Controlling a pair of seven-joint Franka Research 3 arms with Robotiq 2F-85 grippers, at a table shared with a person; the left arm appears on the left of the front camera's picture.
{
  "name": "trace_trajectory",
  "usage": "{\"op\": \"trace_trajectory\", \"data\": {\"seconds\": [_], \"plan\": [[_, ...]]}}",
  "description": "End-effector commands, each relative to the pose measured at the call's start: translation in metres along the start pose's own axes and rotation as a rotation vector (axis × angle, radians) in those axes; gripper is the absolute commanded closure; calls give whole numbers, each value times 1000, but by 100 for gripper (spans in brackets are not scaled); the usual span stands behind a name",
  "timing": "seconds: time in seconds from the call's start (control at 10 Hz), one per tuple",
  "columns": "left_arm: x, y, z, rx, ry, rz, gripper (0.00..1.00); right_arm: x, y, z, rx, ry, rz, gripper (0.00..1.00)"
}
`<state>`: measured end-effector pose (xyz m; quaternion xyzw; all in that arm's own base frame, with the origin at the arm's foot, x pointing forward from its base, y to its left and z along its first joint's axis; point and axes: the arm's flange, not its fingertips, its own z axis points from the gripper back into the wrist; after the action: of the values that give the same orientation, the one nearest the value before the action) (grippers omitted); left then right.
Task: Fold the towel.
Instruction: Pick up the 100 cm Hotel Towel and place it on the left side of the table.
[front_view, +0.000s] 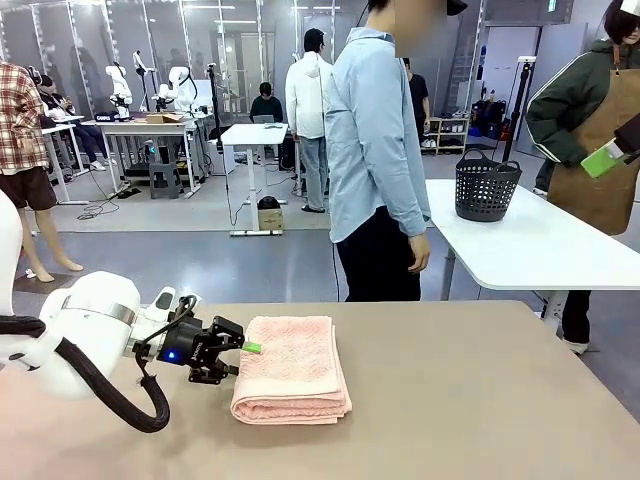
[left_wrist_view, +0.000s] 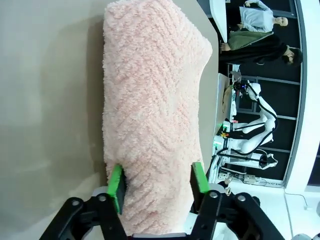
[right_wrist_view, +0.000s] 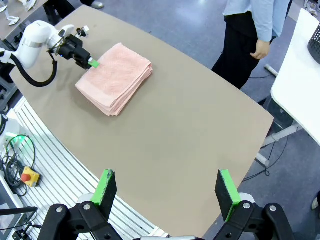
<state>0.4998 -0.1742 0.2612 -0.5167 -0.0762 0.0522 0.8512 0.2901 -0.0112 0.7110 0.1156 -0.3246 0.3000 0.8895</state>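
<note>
Front view: left gripper (front_view: 243, 358) level, jaws pinching towel (front_view: 292, 366).

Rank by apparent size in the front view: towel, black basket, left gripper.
1. towel, largest.
2. left gripper, closed on the towel's left edge.
3. black basket, which stands farther off, so it looks smaller than it is.

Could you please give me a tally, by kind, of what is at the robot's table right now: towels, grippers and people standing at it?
Towels: 1, the folded pink towel, on the table.
Grippers: 2, the left gripper with its pads on the towel's edge, and the right gripper open above the table.
People: 1, the person at the far side.
Total: 4
</note>
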Motion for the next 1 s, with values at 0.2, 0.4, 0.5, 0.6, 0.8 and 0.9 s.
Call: {"op": "trace_trajectory", "data": {"seconds": [0.2,0.4,0.5,0.6,0.8,0.9], "plan": [[5,1,-11,-34,-4,-25,100,0,-1,0,-5,10,-8,0],[7,-2,-10,-27,-6,-35,100,0,-1,0,-5,10,-8,0],[7,-5,-10,-27,-6,-39,100,0,-1,0,-5,10,-8,0],[9,-6,-10,-25,-3,-44,100,0,-1,0,-5,10,-8,0],[15,-13,-8,15,10,-58,100,0,-1,0,-5,10,-8,0],[6,-6,-5,-6,3,-19,100,0,-1,0,-5,10,-8,0]]}}
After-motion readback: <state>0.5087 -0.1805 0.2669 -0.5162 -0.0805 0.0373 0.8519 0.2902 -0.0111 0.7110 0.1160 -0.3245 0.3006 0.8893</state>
